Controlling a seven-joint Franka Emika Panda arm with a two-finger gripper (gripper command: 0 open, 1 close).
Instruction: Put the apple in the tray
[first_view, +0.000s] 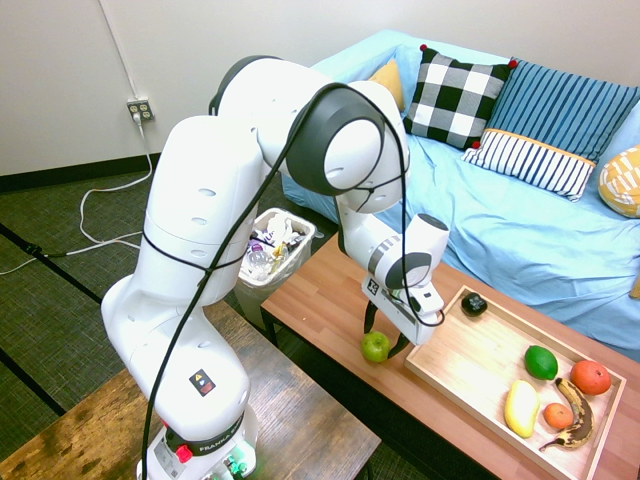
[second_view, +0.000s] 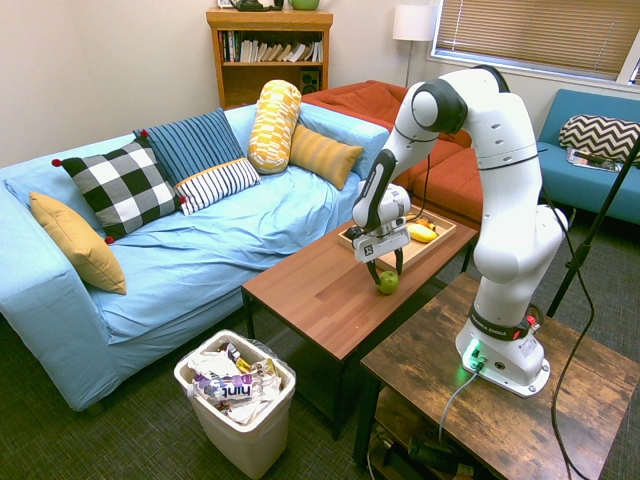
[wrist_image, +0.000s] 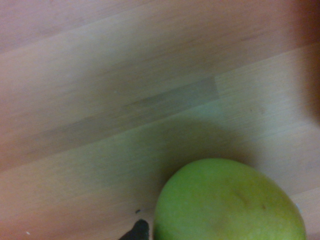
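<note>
A: Entry, left to right across the table (first_view: 330, 300). What's at the near-left?

B: A bin (first_view: 277, 247) of wrappers on the floor, just off the table's end. Then the apple (first_view: 375, 347), sitting on the table surface near its front edge, just left of the tray (first_view: 470, 365) and outside it.

A: Gripper?

B: The gripper (first_view: 386, 340) is down over the apple. In the second exterior view the two dark fingers (second_view: 372, 271) stand spread on either side of the fruit (second_view: 388, 282), reaching to about its level. Whether the pads touch the skin I cannot tell.

A: Wrist view?

B: Blurred; the apple (wrist_image: 229, 202) fills the lower part against the wood grain.

A: Tray contents?

B: A small black thing (first_view: 474, 304) at the tray's far corner. Further right, a green fruit (first_view: 541, 362), a yellow fruit (first_view: 521, 408), a small orange fruit (first_view: 558, 415), a browned banana (first_view: 577, 413), and a larger orange-red fruit (first_view: 590, 377).

A: Beyond the table?

B: A blue sofa (first_view: 500, 220) with cushions.
</note>
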